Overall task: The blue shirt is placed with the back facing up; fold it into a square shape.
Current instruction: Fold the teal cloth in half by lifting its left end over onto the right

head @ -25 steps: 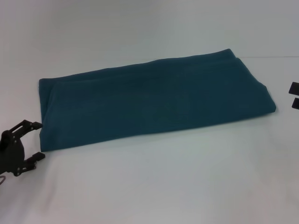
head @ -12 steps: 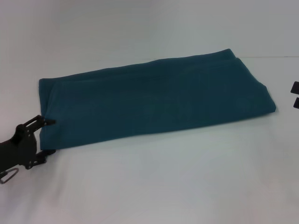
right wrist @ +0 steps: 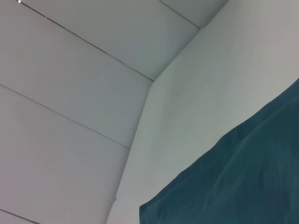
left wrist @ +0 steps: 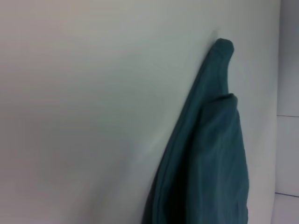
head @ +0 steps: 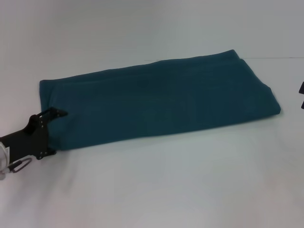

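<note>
The blue shirt [head: 156, 97] lies folded into a long strip across the white table [head: 166, 190], plain side up, running from near left to far right. My left gripper [head: 53, 133] is open at the strip's near-left end, one finger [head: 58, 113] over the cloth and the other by its front corner. The left wrist view shows the shirt [left wrist: 210, 154] as a layered fold seen end-on. My right gripper [head: 302, 95] shows only as two dark tips at the right edge, apart from the shirt's right end. A corner of the shirt [right wrist: 233, 186] shows at the lower right of the right wrist view.
The white table [right wrist: 196, 93] runs on bare around the shirt, with wide room in front and behind. Pale wall panels [right wrist: 70, 70] stand beyond the table's far edge.
My left gripper has moved rightward and forward, from beside the shirt's left end to straddling its near-left corner. The right gripper has slid slightly further out of view.
</note>
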{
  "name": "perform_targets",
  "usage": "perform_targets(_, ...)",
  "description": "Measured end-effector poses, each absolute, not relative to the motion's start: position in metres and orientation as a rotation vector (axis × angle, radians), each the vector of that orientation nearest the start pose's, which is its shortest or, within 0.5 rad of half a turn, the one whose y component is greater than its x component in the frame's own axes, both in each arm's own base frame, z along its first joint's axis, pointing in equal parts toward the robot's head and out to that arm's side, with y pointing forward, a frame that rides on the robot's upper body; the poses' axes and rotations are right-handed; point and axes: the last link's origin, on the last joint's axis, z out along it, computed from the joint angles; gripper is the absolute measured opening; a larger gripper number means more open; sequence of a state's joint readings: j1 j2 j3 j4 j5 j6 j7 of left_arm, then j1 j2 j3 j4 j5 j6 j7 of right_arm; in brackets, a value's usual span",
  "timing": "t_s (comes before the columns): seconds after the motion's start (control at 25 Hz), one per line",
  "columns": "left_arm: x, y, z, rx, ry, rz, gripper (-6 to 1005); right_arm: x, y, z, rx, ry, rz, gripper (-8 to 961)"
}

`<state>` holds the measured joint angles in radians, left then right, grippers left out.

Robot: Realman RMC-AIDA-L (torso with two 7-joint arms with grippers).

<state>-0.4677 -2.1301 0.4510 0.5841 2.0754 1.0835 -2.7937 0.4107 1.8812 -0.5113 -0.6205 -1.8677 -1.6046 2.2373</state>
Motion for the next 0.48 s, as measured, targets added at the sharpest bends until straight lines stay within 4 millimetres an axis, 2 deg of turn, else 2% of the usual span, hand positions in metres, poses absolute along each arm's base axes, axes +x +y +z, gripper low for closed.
perform_targets(0.44, -0.3435, 0.3435, 0.0022, 1.432, 2.873, 1.267, 802, 0.3292, 0.318, 0.1123, -2.015, 1.748, 1.089, 931)
perform_targets(0.48, -0.3431, 0.3432, 0.004, 1.446, 2.86, 1.28, 755, 0.3293, 0.3179, 0.1122, -2.014, 1.748, 1.09, 931)
